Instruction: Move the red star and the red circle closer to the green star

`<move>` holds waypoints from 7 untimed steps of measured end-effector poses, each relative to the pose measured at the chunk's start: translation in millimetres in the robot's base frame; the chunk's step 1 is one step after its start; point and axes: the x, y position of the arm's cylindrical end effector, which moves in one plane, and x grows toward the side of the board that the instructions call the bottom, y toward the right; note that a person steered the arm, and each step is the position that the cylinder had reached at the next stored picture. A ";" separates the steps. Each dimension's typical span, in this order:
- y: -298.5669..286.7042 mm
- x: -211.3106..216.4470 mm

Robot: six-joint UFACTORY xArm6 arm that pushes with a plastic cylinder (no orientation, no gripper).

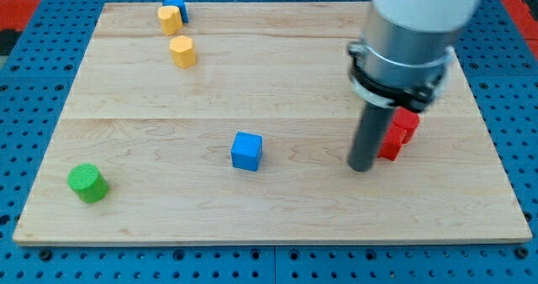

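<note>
Camera view, taking my tip (361, 168) as the landmark. It is a bare rod with nothing to spread, press together or pinch; it only pushes.

Nearest the view's bottom and far to the view's left of the tip: green cylinder (87, 183). Between that and the tip, a little farther back: blue cube (246, 150).

The tip rests on the wooden board (277, 82), just to the view's left of the red blocks. The red star (389, 145) is partly hidden by the rod and seems to touch it. The red circle (406, 123) sits against the star, up and right.

The green star is not visible, probably behind the arm body above the tip.

Far top left: two yellow blocks (182, 51) (169, 18) and a blue block (176, 5).

Risks, as judgement:
- A rightward push from here would drive the reds toward the board's right edge, not the green star.
- Off-centre contact could split the pair.
- With the target hidden, an upward push could knock it away.
</note>
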 end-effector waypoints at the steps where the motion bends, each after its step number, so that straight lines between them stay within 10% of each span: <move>1: -7.3 -8.1; 7: 69.1 -8.0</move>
